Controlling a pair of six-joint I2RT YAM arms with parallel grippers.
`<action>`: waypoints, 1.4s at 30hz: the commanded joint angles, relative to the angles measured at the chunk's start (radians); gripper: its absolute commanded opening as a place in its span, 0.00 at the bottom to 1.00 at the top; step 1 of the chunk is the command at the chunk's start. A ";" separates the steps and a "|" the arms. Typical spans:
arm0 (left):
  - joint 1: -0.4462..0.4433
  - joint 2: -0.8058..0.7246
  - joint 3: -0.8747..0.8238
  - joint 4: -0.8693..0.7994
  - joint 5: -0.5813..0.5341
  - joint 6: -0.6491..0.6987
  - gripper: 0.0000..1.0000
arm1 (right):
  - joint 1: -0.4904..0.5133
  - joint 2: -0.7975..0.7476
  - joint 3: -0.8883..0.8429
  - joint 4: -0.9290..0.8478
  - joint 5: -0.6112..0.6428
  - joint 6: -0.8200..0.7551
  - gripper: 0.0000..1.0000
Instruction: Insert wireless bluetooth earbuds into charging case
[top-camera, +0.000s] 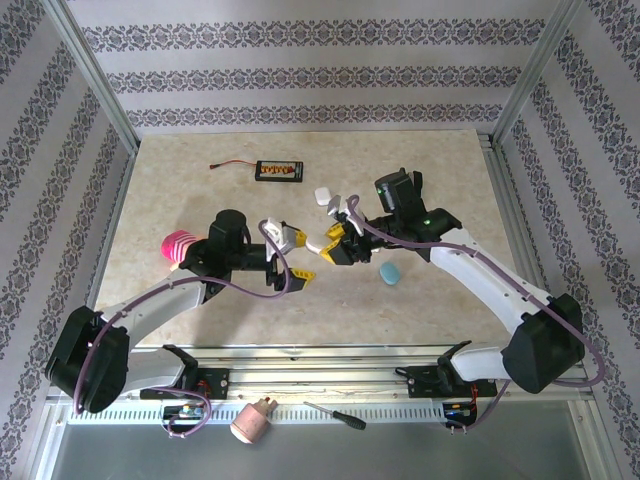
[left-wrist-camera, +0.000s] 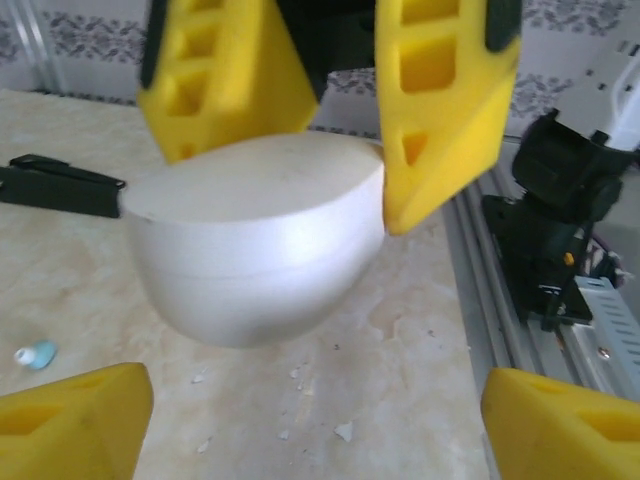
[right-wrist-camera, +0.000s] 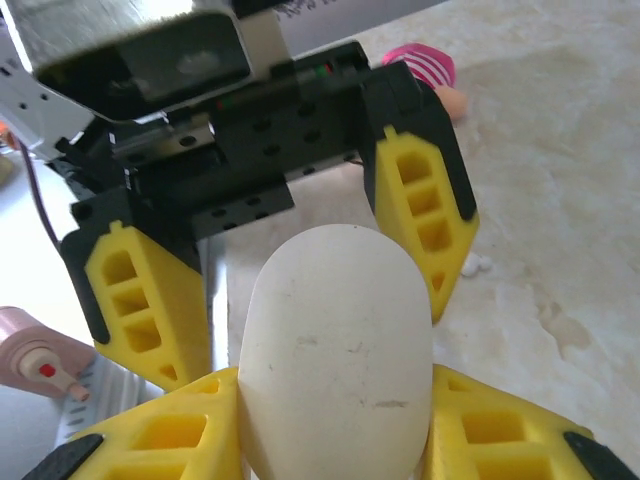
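Observation:
A white pebble-shaped charging case (right-wrist-camera: 335, 350) is held above the table with my right gripper (right-wrist-camera: 335, 405) shut on it, one yellow finger on each side. In the top view the right gripper (top-camera: 326, 243) meets my left gripper (top-camera: 297, 256) mid-table. The left gripper (left-wrist-camera: 315, 395) is open wide, and the case (left-wrist-camera: 250, 240) hangs just beyond its fingertips without touching them. A tiny pale blue earbud (left-wrist-camera: 38, 353) lies on the table to the left. Small white earbud pieces (right-wrist-camera: 470, 265) lie on the table past the case.
A blue pebble-shaped case (top-camera: 389, 273) lies right of the grippers. White objects (top-camera: 325, 198) sit behind them. A black device (top-camera: 279, 171) with a wire is at the back, and a pink striped cup (top-camera: 180, 245) is beside the left arm. The metal rail (left-wrist-camera: 530, 330) runs along the table edge.

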 joint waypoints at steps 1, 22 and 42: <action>-0.017 0.008 0.030 0.072 0.095 -0.001 0.80 | 0.002 -0.018 0.031 -0.015 -0.087 -0.028 0.32; -0.018 0.039 0.028 0.255 0.139 -0.162 0.56 | 0.003 0.023 0.016 -0.028 -0.122 -0.078 0.31; -0.019 0.083 0.048 0.333 0.194 -0.242 0.50 | -0.004 0.007 -0.009 -0.007 -0.067 -0.125 0.31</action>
